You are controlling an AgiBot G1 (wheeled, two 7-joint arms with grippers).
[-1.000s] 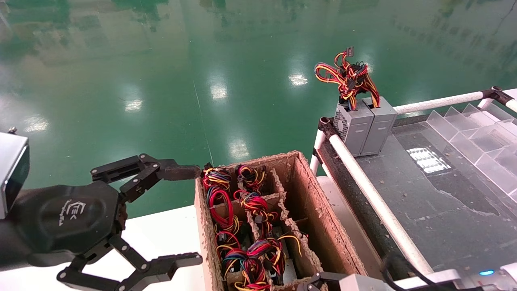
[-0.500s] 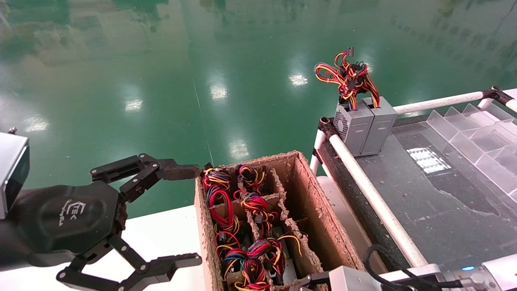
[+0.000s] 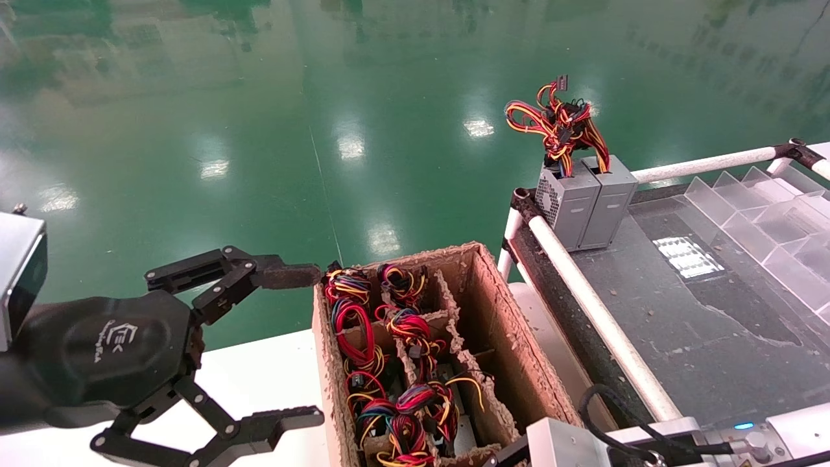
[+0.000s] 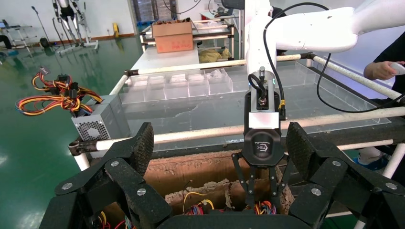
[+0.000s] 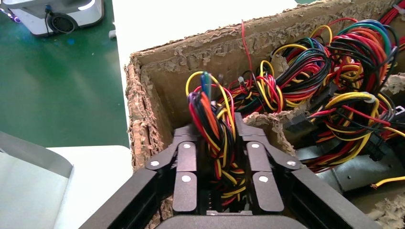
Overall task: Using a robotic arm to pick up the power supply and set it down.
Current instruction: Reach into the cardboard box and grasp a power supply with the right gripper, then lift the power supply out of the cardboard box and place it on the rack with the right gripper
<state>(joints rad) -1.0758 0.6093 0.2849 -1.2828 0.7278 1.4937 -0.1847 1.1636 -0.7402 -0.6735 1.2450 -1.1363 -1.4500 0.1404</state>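
One power supply (image 5: 210, 102) matters here, and it shows only as its upright bundle of red, yellow, black and blue wires; the grey metal case beneath is hidden. It sits in a corner cell of the ragged brown cardboard carton (image 3: 512, 337), at the end nearest the robot.

The glossy black right claw (image 5: 216, 138) reaches at a tilt into that cell. Its two fingers are drawn in on either side of the bundle, so it appears to be closing on the wires rather than on the case. The wires run up between the fingers, and the supply lies below the claw. From the left wrist view the right claw (image 4: 260, 191) reaches over the carton's edge.

I judge the grasp still closing and the lift not begun. The move turns on pulling straight up, since torn dividers and neighbouring wire loops crowd the cell and could snag.

The matching left claw (image 3: 318, 345) is parked beyond the carton's opposite side, its fingers spread wide and holding nothing.

To the right, past a white pipe rail (image 3: 596, 318), the dark worktop (image 3: 681, 324) carries two grey upright units (image 3: 587, 201), a likely set-down place.
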